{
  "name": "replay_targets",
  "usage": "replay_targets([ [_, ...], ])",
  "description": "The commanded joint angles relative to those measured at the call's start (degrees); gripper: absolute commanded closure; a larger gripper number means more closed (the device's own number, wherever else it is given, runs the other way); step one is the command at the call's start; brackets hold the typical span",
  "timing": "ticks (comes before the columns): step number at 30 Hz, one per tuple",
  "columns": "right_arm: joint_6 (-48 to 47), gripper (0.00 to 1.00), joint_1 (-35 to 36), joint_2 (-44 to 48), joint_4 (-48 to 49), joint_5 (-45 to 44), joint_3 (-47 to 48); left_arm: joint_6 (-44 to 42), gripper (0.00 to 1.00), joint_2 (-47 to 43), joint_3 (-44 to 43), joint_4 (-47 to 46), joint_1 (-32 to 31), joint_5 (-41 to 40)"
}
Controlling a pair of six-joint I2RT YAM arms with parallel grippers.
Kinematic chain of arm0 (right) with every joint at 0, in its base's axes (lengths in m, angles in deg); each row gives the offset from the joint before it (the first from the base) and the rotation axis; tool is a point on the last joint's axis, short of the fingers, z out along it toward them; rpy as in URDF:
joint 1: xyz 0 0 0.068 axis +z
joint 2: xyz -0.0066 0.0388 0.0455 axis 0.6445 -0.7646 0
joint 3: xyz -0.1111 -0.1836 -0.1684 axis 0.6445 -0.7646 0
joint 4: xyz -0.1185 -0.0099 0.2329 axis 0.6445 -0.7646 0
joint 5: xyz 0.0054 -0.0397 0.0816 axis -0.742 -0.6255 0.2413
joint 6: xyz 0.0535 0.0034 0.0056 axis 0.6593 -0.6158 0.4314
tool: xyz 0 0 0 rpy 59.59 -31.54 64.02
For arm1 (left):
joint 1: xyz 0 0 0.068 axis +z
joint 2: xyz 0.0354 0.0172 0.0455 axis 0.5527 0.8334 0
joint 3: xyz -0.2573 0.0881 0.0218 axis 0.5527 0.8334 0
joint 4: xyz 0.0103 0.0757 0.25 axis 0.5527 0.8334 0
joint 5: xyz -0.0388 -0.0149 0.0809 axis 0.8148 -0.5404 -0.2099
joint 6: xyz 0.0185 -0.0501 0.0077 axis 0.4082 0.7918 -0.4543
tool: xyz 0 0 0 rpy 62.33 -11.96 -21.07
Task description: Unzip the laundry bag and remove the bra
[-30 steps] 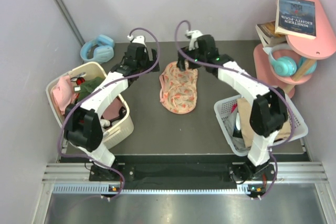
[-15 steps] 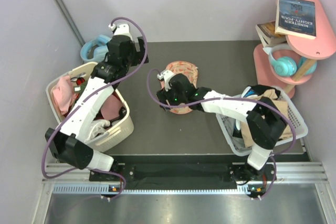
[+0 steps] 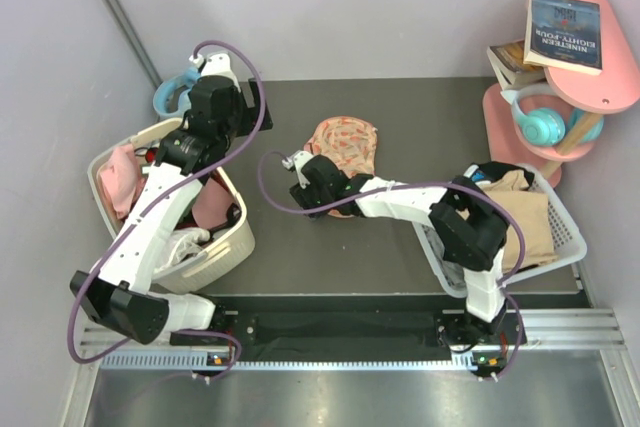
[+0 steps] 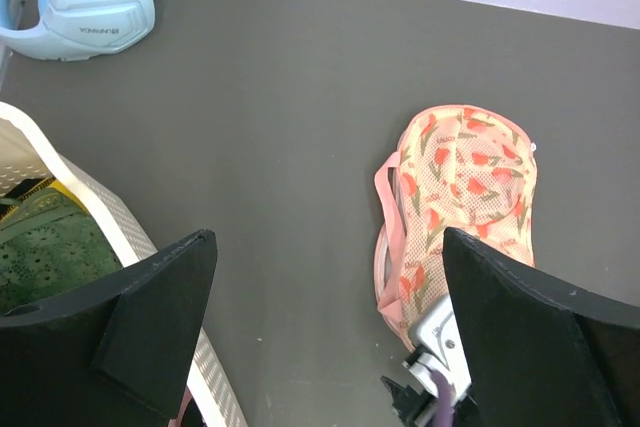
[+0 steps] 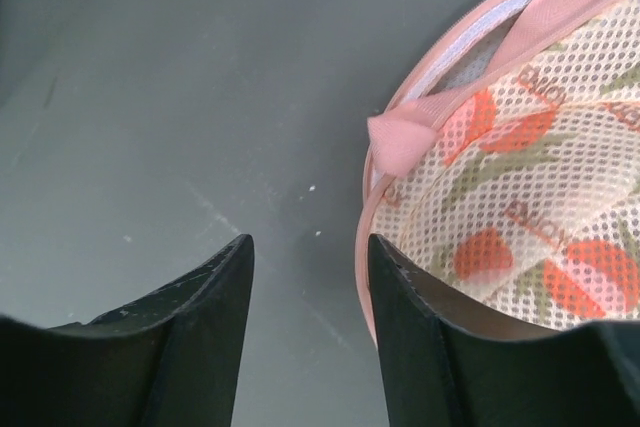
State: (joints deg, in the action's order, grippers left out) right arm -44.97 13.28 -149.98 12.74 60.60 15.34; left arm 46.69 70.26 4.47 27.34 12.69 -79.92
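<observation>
The laundry bag (image 3: 345,150) lies in the middle of the dark table, cream mesh with orange print and pink trim. It also shows in the left wrist view (image 4: 465,197) and the right wrist view (image 5: 520,187). The bra is hidden. My right gripper (image 3: 303,197) is open and low at the bag's near left edge. In the right wrist view (image 5: 310,257) bare table lies between the fingers, and the right finger (image 5: 420,327) rests over the pink zip trim, just below the strap loop (image 5: 410,137). My left gripper (image 3: 245,112) is wide open and empty, high up to the left of the bag (image 4: 328,242).
A cream basket (image 3: 235,237) with pink and green clothes stands on the left, below my left arm. A white basket (image 3: 565,247) stands on the right. Blue headphones (image 3: 178,95) lie at the back left. A pink shelf (image 3: 575,82) with books and teal headphones stands at the back right.
My right arm swung from the bag's far end round to its near left edge and dropped low. The bag shifted a little. My left arm drew back left, over the cream basket.
</observation>
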Motion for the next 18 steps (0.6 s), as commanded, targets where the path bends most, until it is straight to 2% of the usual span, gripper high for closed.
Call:
replay_targets([
  [1,-0.9,0.52,0.9,-2.2,-0.9,-4.2,4.6,0.7,0.01,-0.8,0.0,0.1,0.5,1.4],
  [8,-0.1,0.57,1.3,-5.0,-2.2,-7.1,5.4,0.0,0.01,-0.8,-0.7,0.5,0.9,3.0],
  [11,0.3,0.63,1.3,-5.8,-2.2,-7.5,5.3,-0.8,0.01,-1.2,-0.7,0.6,1.1,3.1],
  [13,0.7,0.77,1.2,-6.1,-2.4,-7.5,5.4,-1.0,0.01,-1.2,-0.6,0.9,1.3,3.6],
  [14,0.9,0.88,1.2,-6.2,-2.7,-7.5,5.5,-1.0,0.01,-1.0,-0.6,1.0,1.4,3.7],
  [17,1.2,1.0,1.1,-5.4,-2.2,-6.4,5.5,-0.8,0.01,-1.1,-0.4,0.9,1.4,4.2],
  [18,1.3,1.0,1.2,-5.1,-2.1,-6.1,5.5,-0.7,0.01,-1.2,0.1,0.7,1.4,4.2],
])
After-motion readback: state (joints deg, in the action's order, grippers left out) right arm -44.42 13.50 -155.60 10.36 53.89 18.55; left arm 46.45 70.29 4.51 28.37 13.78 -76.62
